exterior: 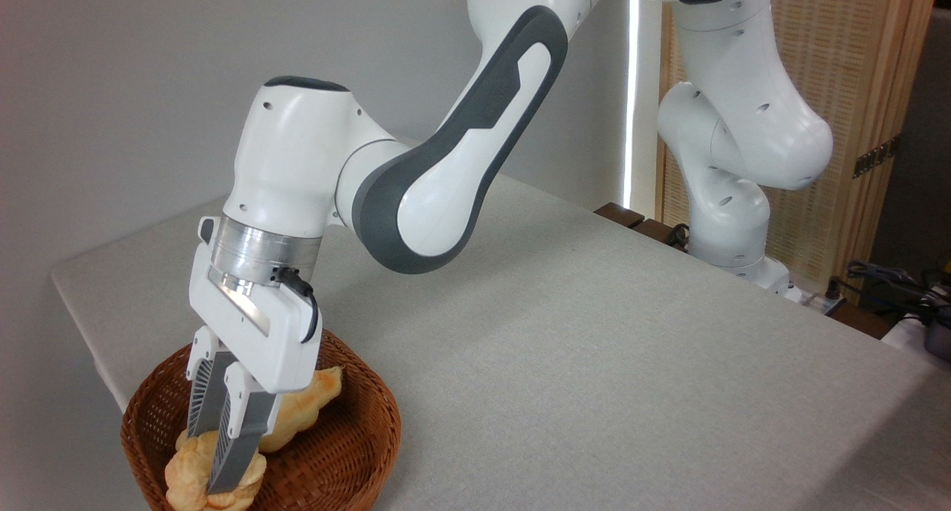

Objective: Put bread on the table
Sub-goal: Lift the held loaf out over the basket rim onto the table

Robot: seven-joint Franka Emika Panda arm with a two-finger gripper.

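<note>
Golden-tan bread (195, 472) sits inside the wicker basket (349, 437) at the grey surface's (594, 347) left corner; the gripper (219, 463) reaches down, jaws closed narrowly around it.

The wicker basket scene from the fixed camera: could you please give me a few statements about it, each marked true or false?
1. The wicker basket sits near the front left corner of the table. True.
2. The bread lies on the bare tabletop. False: it is inside the basket.
3. The gripper reaches down into the basket, its fingers at the bread. True.
4. The long loaf is outside the basket. False: it lies in the basket, behind the fingers.
5. The basket is empty apart from the bread. False: the long loaf is there too.
</note>
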